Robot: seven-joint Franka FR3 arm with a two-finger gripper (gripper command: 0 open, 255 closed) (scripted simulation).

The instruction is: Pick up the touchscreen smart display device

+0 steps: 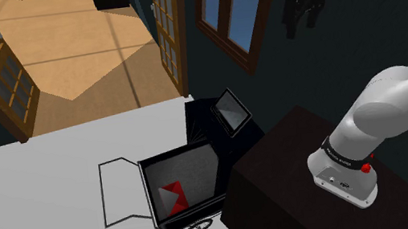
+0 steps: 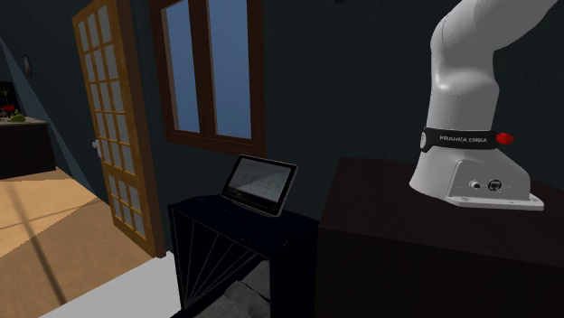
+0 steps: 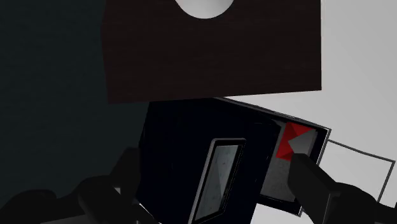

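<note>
Shoulder cam high behind stand; 2nd ext. cam low, close; wrist cam looks down. All 3 share stand, display.

Smart display: stands on the counter, toward the end away from the stand.
Counter: just left of the stand, by the far wall.
Wheeled open box: on the floor, nearer than the counter, just beside the stand's left side.
Window: in the wall behind the counter.
Door: left of the window.
Tool: high over the display, well apart from it.
</note>
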